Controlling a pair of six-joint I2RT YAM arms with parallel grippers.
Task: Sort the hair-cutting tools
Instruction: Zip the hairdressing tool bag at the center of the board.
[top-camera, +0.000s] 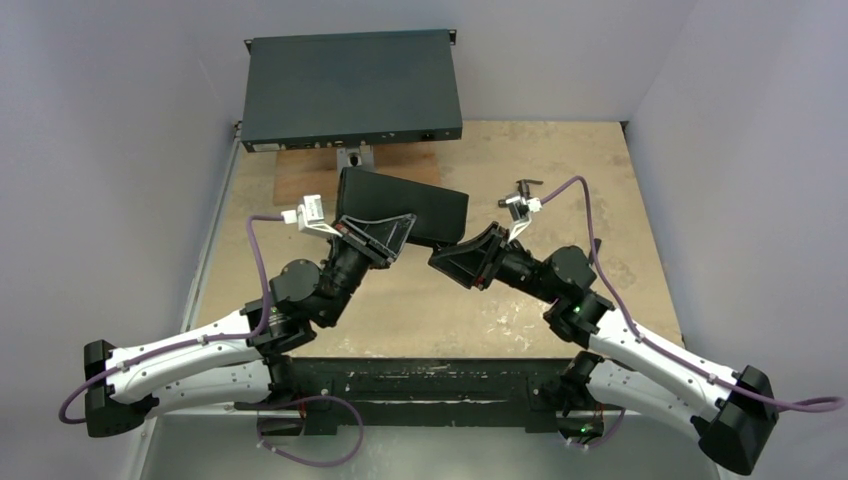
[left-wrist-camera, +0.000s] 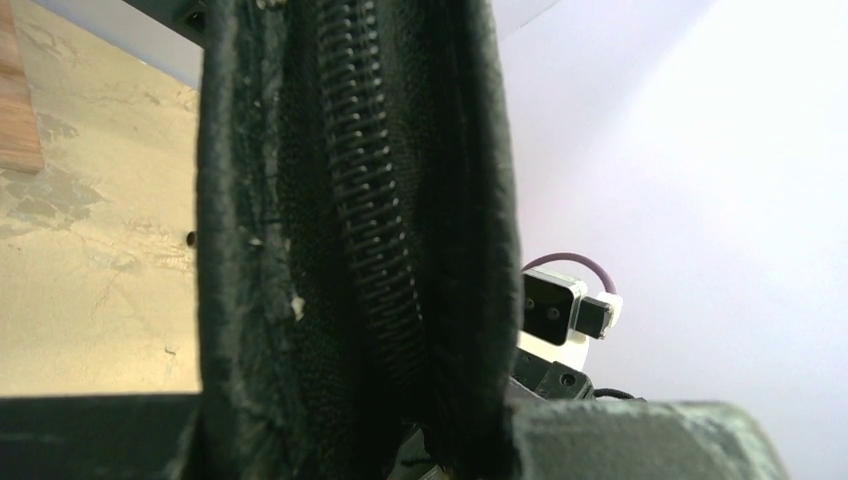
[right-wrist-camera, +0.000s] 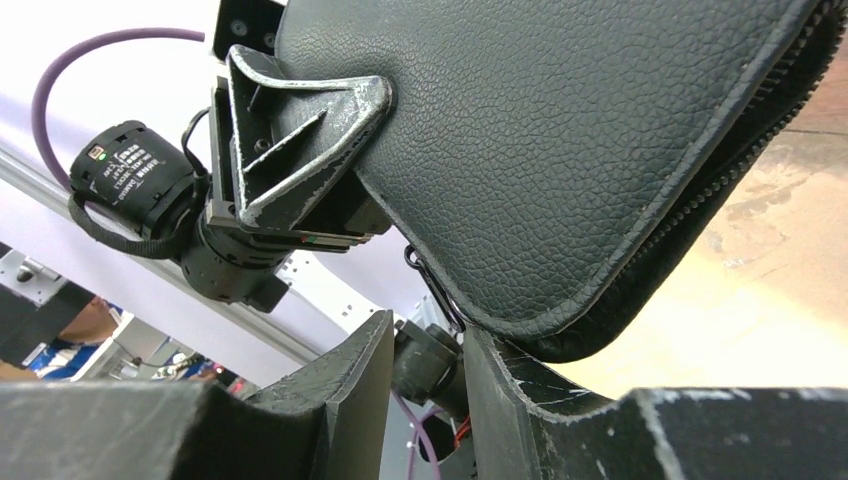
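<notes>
**Pouch aloft, tools out of sight**

White walls close in a scuffed tan table (top-camera: 620, 250). The left gripper (top-camera: 400, 225) is clamped on the left end of a black zip pouch (top-camera: 425, 205). The pouch's long axis runs across toward the right gripper (top-camera: 455, 255), the nearer arm to its free corner. Those fingers stand narrowly apart, holding nothing. Only the right wrist view shows the zipper pull (right-wrist-camera: 432, 282) hanging just above that gap. The hair-cutting tools appear in no view; they are probably inside.

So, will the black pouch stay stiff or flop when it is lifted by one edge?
Probably fairly stiff: the pouch, held at one edge, looks flat and is not sagging. Its grained, leather-like skin likely resists slipping. It looks thin, so it is probably light.
</notes>
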